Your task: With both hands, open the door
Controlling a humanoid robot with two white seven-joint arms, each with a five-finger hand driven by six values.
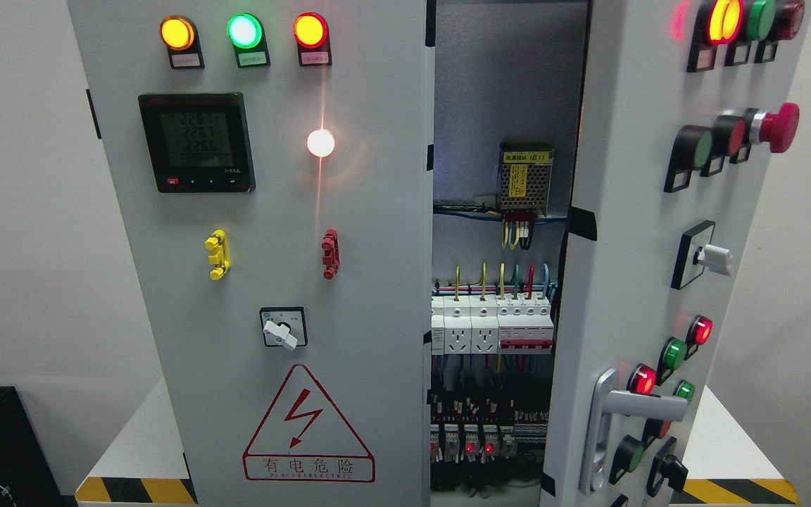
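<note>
No hand shows anywhere in the head view, left or right, so I cannot tell if the hands are wide, narrow, or holding something. Both arms are out of sight.

The big grey box (272,282) stands on a white table (729,436) with yellow and black stripes along its edge. It has two doors. The right door (631,282) is swung partway out toward us, so we see it at a slant. Its silver handle (606,429) sits low near the door's free edge, which is a good place to pull from. The left door (349,296) looks flat and shut, or close to it.

Through the gap between the doors I can see the inside (497,317): colored wires, white switches, and a small yellow-labelled part up high. The doors are there to keep people away from all that, and the red lightning sign (307,429) on the left door warns of danger.

I think the job is only partly done, since the left door may need opening too.
</note>
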